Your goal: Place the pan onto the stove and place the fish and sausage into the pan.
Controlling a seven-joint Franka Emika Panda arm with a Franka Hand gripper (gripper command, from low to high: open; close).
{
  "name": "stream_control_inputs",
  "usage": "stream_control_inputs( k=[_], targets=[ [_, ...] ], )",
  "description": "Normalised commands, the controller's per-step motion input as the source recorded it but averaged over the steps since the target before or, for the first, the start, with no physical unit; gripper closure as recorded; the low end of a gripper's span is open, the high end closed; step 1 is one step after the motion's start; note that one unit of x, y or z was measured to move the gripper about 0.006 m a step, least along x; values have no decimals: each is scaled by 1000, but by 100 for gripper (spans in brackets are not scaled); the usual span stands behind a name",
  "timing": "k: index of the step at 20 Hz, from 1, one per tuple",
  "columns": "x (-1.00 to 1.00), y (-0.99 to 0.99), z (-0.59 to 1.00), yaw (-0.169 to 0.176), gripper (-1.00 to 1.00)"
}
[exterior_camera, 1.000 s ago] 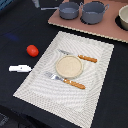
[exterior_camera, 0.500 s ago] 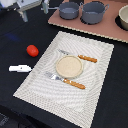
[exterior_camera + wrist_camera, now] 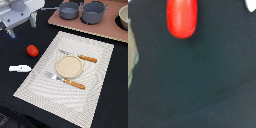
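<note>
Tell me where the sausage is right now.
In the exterior view, the sausage lies on the dark table, off the placemat's left edge and just above the white fish. The wrist view shows it too.

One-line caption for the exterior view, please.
Saucepan already on the stove; sausage and fish wait beside the placemat.

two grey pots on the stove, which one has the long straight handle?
The smaller pan, toward the exterior view's left on the stove: one thin handle sticking out leftward. The bigger pot beside it has short side handles instead.
</note>
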Motion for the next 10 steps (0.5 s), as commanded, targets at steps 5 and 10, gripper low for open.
stream_control_inputs(
  k=[5, 10],
  targets=[
    [34, -673, -195, 160, -100],
    [70, -571, -292, 138, -100]
  ],
)
